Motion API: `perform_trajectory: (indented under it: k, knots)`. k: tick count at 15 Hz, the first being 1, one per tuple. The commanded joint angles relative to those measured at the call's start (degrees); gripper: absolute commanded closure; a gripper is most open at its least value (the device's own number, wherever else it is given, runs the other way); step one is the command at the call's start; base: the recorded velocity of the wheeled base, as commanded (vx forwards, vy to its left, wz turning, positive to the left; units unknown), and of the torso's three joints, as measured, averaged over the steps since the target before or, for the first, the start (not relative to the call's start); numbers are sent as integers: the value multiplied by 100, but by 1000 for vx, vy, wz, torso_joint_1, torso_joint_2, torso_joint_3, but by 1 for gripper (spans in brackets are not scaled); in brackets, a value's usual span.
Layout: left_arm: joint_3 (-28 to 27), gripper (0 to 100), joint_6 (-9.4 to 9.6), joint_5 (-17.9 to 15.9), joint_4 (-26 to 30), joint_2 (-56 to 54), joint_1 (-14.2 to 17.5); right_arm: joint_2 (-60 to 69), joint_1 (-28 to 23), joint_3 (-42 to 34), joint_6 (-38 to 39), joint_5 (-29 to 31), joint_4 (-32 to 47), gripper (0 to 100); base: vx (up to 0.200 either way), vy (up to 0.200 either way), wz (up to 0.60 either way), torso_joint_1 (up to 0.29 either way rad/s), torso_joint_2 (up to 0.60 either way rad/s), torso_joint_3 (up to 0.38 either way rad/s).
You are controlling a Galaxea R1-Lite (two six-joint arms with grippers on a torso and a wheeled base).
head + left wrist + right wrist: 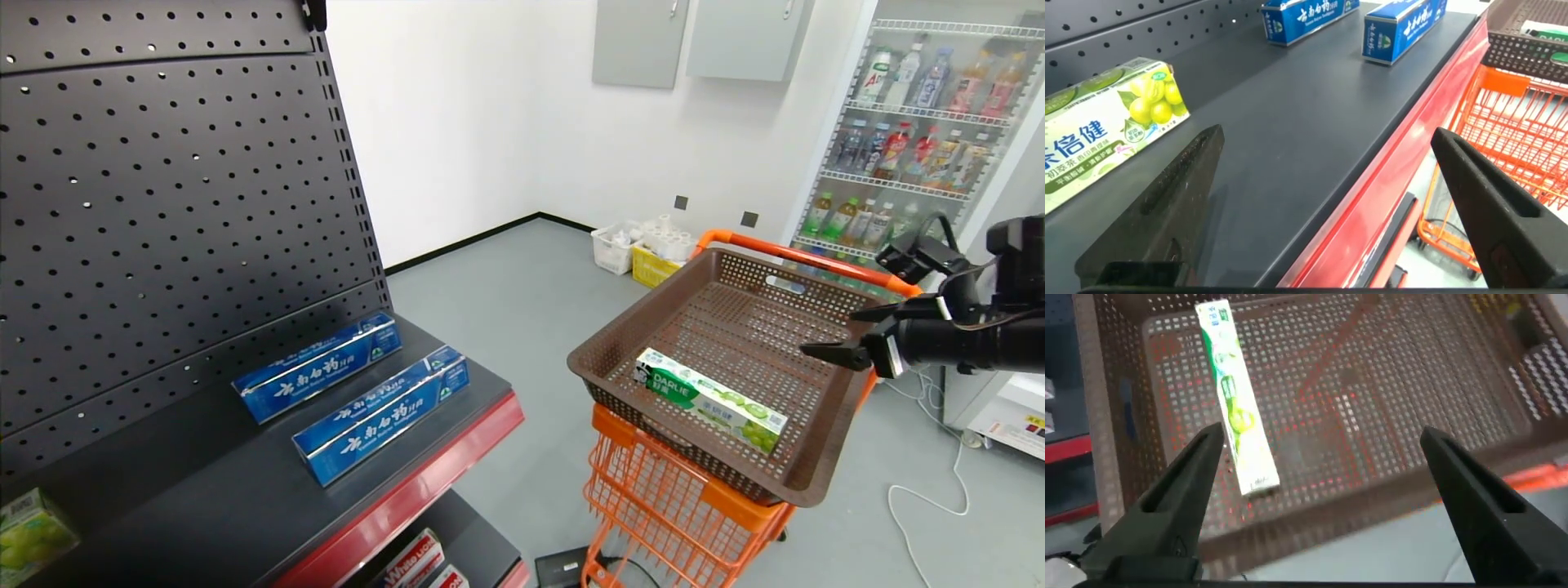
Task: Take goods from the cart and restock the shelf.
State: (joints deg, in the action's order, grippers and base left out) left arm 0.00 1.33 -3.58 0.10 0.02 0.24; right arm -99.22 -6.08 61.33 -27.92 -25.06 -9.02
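Head view gives us the green toothpaste box (710,400) lying flat in the brown basket (808,494) on top of the orange cart (735,504), close to its shelf-side wall, and the right gripper (829,332) hovers by the basket's right rim, fingers spread wide, nothing in them. That box looks light and stiff but thin-walled, glossy too, so a hard pinch could dent it; best bet is across the narrow width near the middle, so it doesn't tip. Over at the shelf (245,490), the left gripper (1327,135) hangs open and empty.
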Motion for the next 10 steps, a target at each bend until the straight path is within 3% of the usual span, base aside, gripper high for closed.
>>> perform_trajectory:
  k: [1, 7, 10]
  knots:
    - [0, 0, -1, -2, -1, -2, 2, -678, 204, 485, -12, -86, 164, 0, 0, 0, 0, 0, 0, 0]
    - [0, 0, -1, -2, -1, -2, 2, -1135, 898, 933, 32, -139, 471, 0, 0, 0, 0, 0, 0, 0]
    - [0, 0, -1, -2, -1, -2, 2, -1337, 925, 1496, 23, 2, 1386, 0, 0, 0, 0, 0, 0, 0]
